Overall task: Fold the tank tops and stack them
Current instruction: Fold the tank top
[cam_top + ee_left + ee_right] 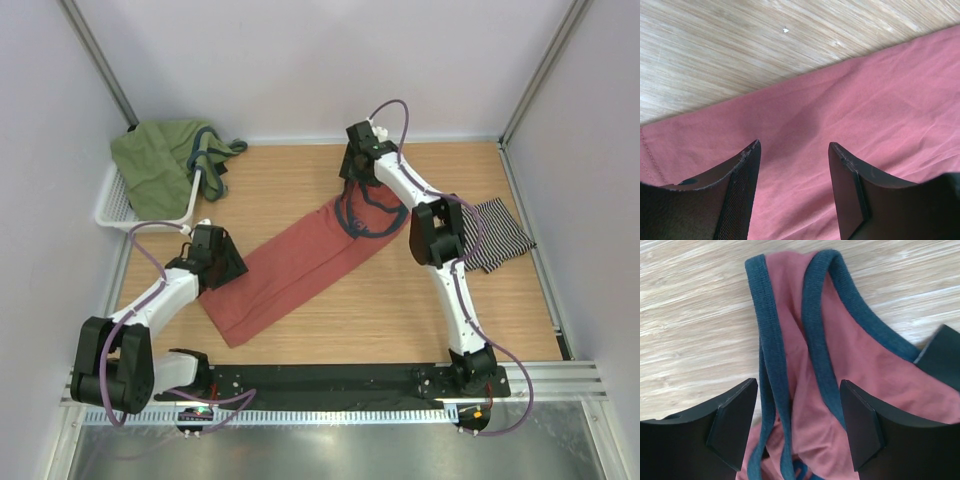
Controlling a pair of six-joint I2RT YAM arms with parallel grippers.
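My left gripper (795,147) has its jaws parted just over the hem end of the salmon-red cloth tank top (300,262), gripping nothing. My right gripper (799,385) is likewise spread, empty, above the top's dark teal shoulder straps (815,315). The top lies stretched diagonally across the light wooden table (400,320). The black-and-white striped cloth tank top (497,235) sits near the table's right edge.

Count: 2 tank tops on tabletop (400,310): 1 salmon-red top (290,265) mid, 1 striped top (497,235) nr right edge. 1 white basket (112,208) far-left corner w/ 1 green cloth (155,165). 2 grippers: left gripper (795,144), right gripper (798,382).
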